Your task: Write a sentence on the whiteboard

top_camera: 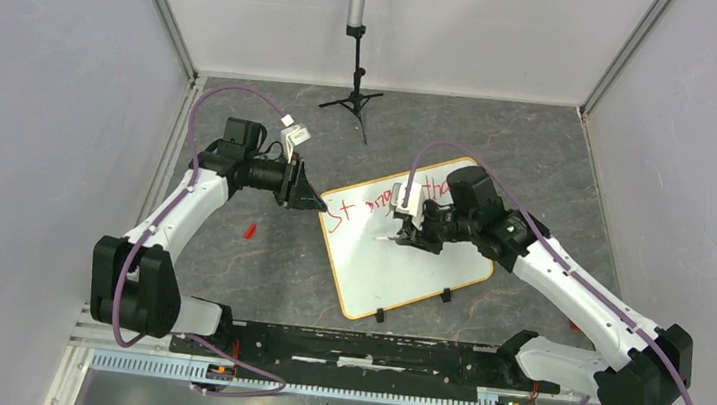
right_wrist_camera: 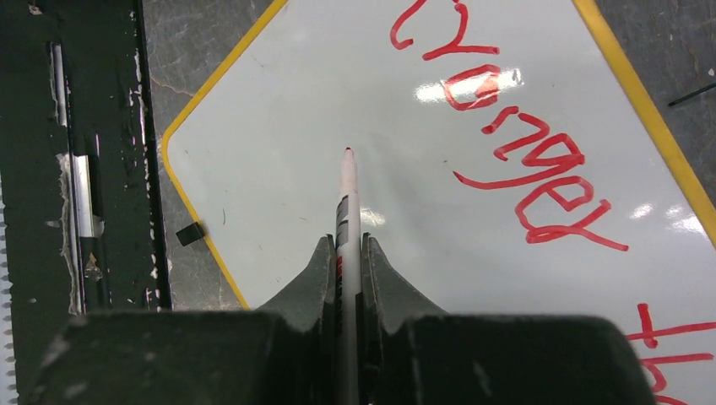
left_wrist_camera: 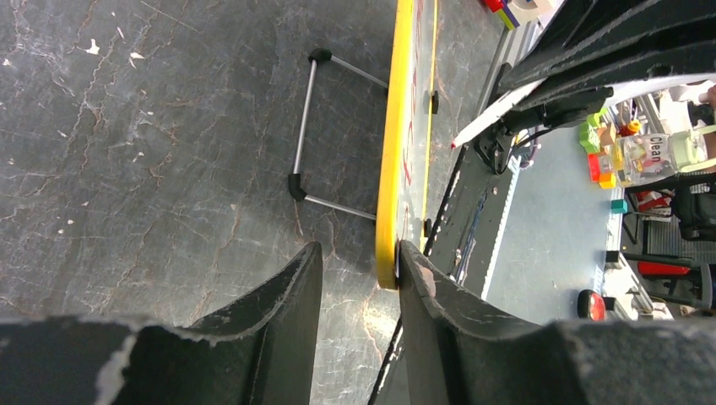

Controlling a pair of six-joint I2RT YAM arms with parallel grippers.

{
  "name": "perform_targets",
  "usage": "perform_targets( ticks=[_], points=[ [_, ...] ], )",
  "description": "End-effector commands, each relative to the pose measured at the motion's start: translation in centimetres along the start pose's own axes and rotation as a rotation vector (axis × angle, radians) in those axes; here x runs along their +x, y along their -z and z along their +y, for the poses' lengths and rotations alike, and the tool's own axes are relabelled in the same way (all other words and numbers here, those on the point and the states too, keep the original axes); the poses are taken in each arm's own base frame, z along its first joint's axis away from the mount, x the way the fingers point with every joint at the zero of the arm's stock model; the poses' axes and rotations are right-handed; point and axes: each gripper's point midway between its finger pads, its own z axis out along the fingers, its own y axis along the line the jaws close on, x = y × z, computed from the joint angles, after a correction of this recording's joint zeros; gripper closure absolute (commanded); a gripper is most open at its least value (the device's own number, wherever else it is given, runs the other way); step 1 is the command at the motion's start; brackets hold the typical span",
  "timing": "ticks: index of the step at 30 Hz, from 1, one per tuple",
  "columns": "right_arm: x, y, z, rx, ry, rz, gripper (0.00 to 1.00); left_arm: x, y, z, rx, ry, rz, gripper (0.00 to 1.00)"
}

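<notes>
whiteboard looks light, stiff, slick-faced — hold it by the frame; left gripper half open astride that edge, not clamped — right gripper closed on the marker.

Glossy smooth whiteboard, matt cracked stone-look tabletop; smooth plastic marker

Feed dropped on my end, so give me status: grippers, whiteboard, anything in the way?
Left gripper open, astride whiteboard edge. Right gripper shut on marker, tip at bare board beside the sentence. Nothing blocking the tip.
</notes>
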Motion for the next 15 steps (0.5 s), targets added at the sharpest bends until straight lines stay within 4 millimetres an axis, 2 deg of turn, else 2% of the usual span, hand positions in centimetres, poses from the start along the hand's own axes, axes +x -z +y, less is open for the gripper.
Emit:
perform_targets(
  ticks=[1, 3, 9, 15],
  points=[
    [-1.4, -0.7, 0.2, 0.046, 0.045, -0.049, 1.00, -1.0, -0.1, -0.4, 0.032, 0.005, -0.026, 0.57],
    [-1.4, -1.2, 1.2, 0.018, 0.065, -0.045, 1.00, -1.0, -0.1, -0.4, 0.032, 0.004, -0.026, 0.58],
    [-1.1, -1.9, 3.6, -0.009, 0.129, -0.031, 1.00, -1.1, -0.2, -0.2, 0.028, 0.006, -0.025, 0.72],
    [-1.2, -2.5, 3.4, 0.040, 0.145, -0.017, 1.00, -1.0, -0.2, -0.1, 0.027, 0.012, -0.023, 0.87]
  ],
)
